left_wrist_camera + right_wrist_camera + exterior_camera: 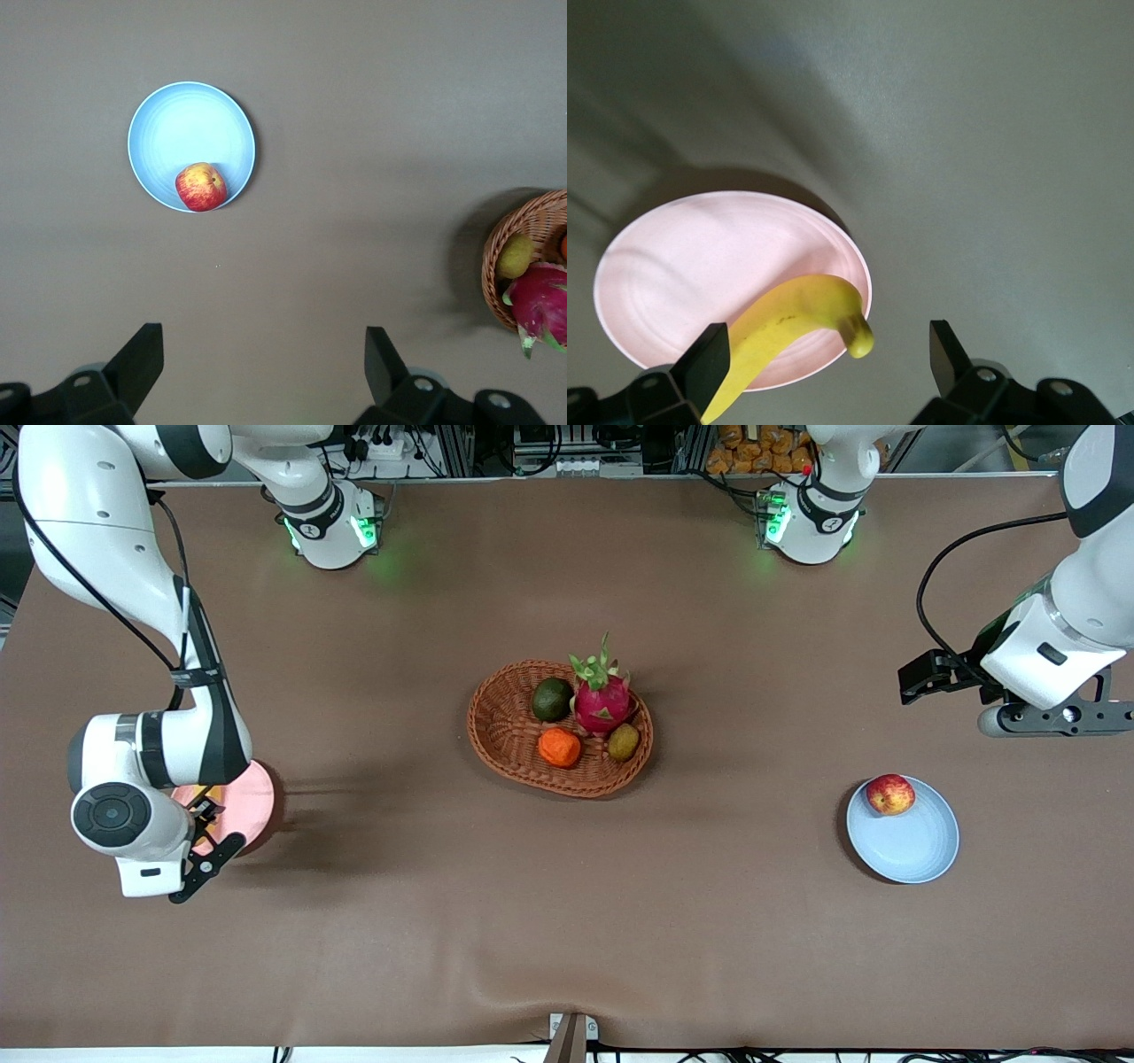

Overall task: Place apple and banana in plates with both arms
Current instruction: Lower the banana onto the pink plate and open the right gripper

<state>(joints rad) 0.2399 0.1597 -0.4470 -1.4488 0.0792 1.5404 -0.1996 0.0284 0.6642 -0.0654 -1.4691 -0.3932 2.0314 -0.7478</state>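
The red apple (890, 794) (201, 187) lies at the rim of the pale blue plate (912, 841) (182, 128), toward the left arm's end of the table. My left gripper (920, 677) (264, 354) hangs open and empty over bare cloth, apart from that plate. The yellow banana (784, 323) lies on the pink plate (252, 802) (691, 266), its stem end poking past the rim. My right gripper (208, 828) (826, 359) is low over this plate and open; the banana lies below its fingers. In the front view the right arm hides part of the banana.
A brown wicker basket (500, 731) (532, 217) stands mid-table, holding a pink dragon fruit (602, 701), an orange fruit (559, 747), a dark green fruit (552, 699) and a small brownish one (624, 741). Brown cloth covers the table.
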